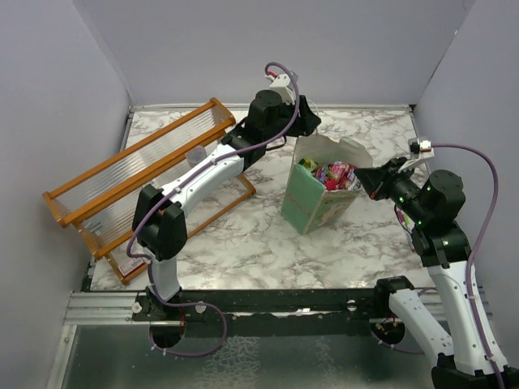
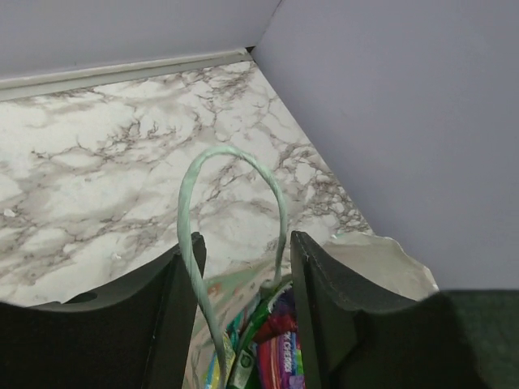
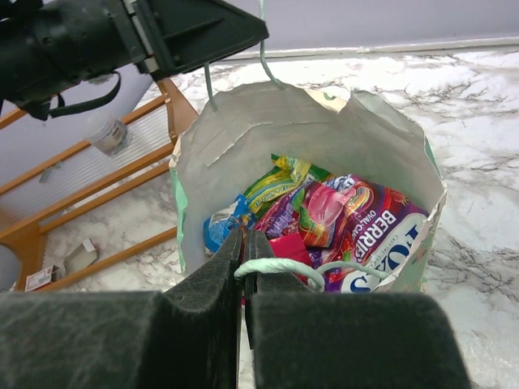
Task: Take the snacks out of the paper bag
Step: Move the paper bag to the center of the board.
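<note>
The mint-green paper bag (image 1: pixel 306 203) stands open near the table's middle, with several bright foil snacks (image 1: pixel 336 174) inside. In the right wrist view I see its cream inside (image 3: pixel 243 154) and the snacks (image 3: pixel 349 215). My right gripper (image 1: pixel 369 180) is at the bag's near rim, and in its own view (image 3: pixel 245 243) it is shut on a pale string handle (image 3: pixel 280 266). My left gripper (image 1: pixel 304 121) hovers over the far rim. It is open (image 2: pixel 243 267), with the other string handle (image 2: pixel 231 154) looping up between its fingers (image 2: pixel 316 308). Snacks (image 2: pixel 284 348) show below.
An orange wooden rack (image 1: pixel 138 174) lies tilted at the table's left, also seen in the right wrist view (image 3: pixel 97 178). A small red-and-white carton (image 1: pixel 128 266) lies by its near corner. Grey walls enclose the marbled table (image 1: pixel 243 235) at the back and sides.
</note>
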Controlling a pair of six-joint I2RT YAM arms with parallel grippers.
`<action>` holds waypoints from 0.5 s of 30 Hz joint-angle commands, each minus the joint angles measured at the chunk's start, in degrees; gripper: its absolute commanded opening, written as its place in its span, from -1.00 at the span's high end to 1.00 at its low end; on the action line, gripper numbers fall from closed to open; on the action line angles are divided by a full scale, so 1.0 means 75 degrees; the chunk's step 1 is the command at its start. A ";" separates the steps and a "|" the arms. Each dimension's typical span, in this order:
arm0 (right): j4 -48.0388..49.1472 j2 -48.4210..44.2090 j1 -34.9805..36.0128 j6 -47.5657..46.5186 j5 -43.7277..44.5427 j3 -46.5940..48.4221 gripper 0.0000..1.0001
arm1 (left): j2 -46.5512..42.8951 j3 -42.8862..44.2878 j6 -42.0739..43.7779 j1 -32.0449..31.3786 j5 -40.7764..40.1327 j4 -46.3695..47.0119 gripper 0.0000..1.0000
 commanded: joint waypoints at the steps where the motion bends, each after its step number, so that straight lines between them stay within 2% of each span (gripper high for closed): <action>1: 0.0196 -0.0142 0.0059 -0.0167 0.0293 0.0277 0.97 | 0.0604 0.0958 0.0158 -0.0026 0.0364 -0.0382 0.14; 5: 0.0180 -0.0101 0.0060 -0.0204 0.0332 0.0306 0.97 | 0.0908 0.1605 0.0492 -0.0015 0.0323 -0.0833 0.54; 11: 0.0145 -0.0049 0.0060 -0.0265 0.0333 0.0336 0.95 | 0.0725 0.1806 0.0796 0.0090 0.0120 -0.1008 0.94; 12: 0.0137 -0.0049 0.0060 -0.0268 0.0323 0.0319 0.95 | 0.0649 0.1832 0.0816 0.0116 0.0129 -0.1069 1.00; 15: 0.0169 -0.0019 0.0060 -0.0286 0.0322 0.0290 0.94 | 0.0293 0.1709 0.0841 0.0192 0.0220 -0.1198 1.00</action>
